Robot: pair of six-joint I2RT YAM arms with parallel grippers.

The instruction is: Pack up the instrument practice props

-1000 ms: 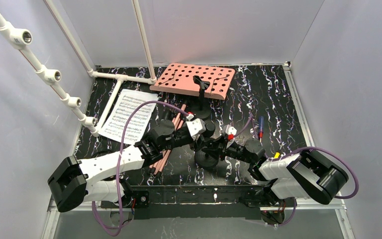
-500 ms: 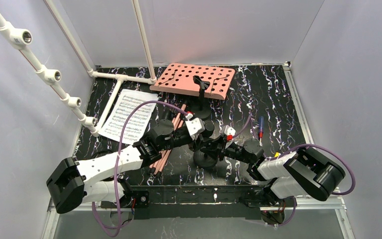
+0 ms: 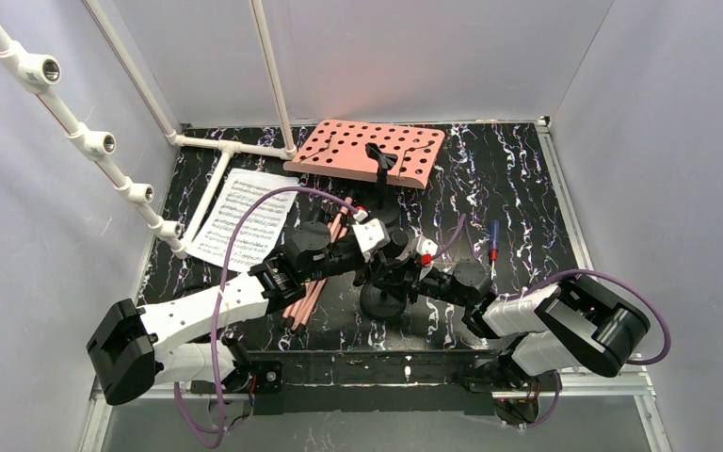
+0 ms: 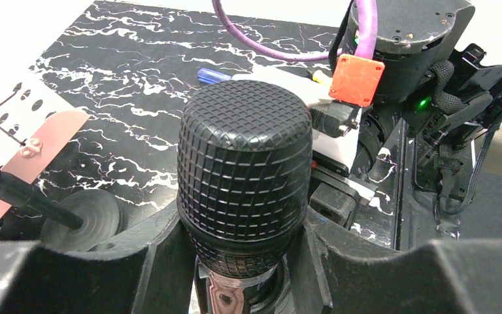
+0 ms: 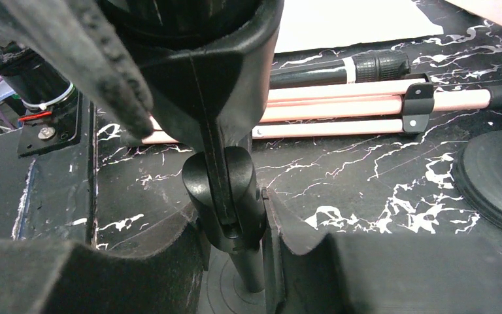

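A black microphone [image 4: 245, 170] stands in its clip on a stand with a round black base [image 3: 383, 299] at mid-table. My left gripper [image 3: 383, 247] is shut on the microphone just under its grille; the grip also shows in the left wrist view [image 4: 245, 258]. My right gripper [image 3: 407, 273] is shut on the stand's clip holder [image 5: 225, 196] just above the base. A second black stand [image 3: 381, 184] with a round base [image 4: 82, 219] stands before the salmon-pink perforated desk [image 3: 365, 151]. Folded pink tripod legs [image 3: 313, 278] lie at the left, also in the right wrist view [image 5: 340, 108]. White sheet music [image 3: 237, 218] lies far left.
A white pipe frame [image 3: 216, 151] runs along the left and back. A blue and red screwdriver [image 3: 493, 242] lies right of centre. Grey walls close in the black marbled table [image 3: 518, 179] on three sides.
Both grippers, and the microphone stand they hold, have shifted a little to the left. Both grips are unchanged.
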